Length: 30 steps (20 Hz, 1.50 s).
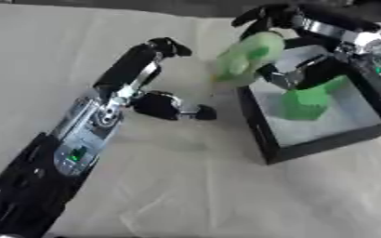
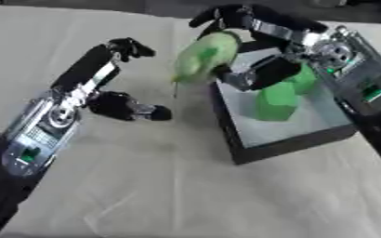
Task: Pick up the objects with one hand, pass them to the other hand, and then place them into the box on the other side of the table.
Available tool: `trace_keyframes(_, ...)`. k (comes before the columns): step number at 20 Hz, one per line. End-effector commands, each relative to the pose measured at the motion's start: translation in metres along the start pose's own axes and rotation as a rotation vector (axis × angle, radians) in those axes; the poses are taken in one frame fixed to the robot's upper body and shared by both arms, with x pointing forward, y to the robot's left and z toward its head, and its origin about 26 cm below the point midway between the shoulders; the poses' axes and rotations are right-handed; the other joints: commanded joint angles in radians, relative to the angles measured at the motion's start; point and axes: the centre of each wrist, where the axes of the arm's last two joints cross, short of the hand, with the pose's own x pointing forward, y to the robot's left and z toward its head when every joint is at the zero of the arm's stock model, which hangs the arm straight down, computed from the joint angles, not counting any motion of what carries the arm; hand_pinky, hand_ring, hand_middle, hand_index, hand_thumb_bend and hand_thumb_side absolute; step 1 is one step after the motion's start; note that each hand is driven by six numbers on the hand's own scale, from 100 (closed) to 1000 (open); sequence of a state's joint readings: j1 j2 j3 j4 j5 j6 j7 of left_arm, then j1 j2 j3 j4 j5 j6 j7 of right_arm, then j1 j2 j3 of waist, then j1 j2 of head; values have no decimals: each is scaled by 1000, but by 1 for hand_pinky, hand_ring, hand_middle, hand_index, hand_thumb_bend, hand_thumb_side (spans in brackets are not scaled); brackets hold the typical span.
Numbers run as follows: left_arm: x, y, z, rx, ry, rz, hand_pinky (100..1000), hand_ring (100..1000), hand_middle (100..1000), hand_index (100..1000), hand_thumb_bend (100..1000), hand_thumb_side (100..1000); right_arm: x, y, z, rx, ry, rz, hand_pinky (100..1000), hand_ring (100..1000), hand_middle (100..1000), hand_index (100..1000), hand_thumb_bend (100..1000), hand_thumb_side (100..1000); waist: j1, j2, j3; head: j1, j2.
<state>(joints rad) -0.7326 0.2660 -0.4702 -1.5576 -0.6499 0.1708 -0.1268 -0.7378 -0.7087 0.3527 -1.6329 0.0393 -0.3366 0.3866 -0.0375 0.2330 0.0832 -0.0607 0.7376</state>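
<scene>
My right hand comes in from the upper right and is shut on a pale green, pear-like object, holding it above the left rim of the black box. Inside the box on its pale floor lies a brighter green object. My left hand hovers over the cloth to the left of the box, open, with its fingers stretched up and its thumb pointing toward the box; nothing is in it.
A cream cloth covers the table. The box stands at the right side, its near corner pointing toward me. My left forearm crosses the lower left of the view.
</scene>
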Motion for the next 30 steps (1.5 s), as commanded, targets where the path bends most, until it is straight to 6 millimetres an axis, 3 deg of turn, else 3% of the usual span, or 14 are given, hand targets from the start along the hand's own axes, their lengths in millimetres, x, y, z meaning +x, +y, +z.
trace_keyframes(1, -2, 11, 2, 32, -2, -11, 792, 797, 743, 830, 1000, 766, -1, -19, 17, -50, 49, 36, 897, 824, 907, 683, 100, 231, 13, -38, -5, -6, 1)
trace_keyframes(12, -9, 11, 7, 32, 24, -9, 793, 797, 744, 832, 1000, 770, -21, -18, 70, -155, 238, 85, 894, 823, 910, 682, 100, 227, 30, -40, -18, -16, 0)
trace_keyframes(20, -10, 12, 9, 32, 28, -13, 794, 798, 744, 830, 1000, 774, -39, -11, 95, -199, 348, 175, 887, 814, 926, 683, 100, 208, 38, -38, -18, -21, 0)
trace_keyframes(24, -10, 14, 9, 32, 26, -14, 794, 799, 745, 830, 1000, 775, -46, -4, 101, -194, 371, 209, 897, 855, 1000, 761, 100, 201, 40, -37, -14, -23, 0)
trace_keyframes(27, -10, 14, 9, 31, 25, -13, 795, 800, 745, 830, 1000, 776, -48, -2, 103, -171, 375, 232, 941, 1000, 1000, 938, 100, 198, 40, -37, -13, -23, -2)
trace_keyframes(30, -10, 13, 9, 27, 24, -13, 795, 800, 746, 831, 1000, 774, -50, -1, 104, -112, 388, 265, 988, 1000, 1000, 1000, 100, 199, 40, -37, -13, -22, -3)
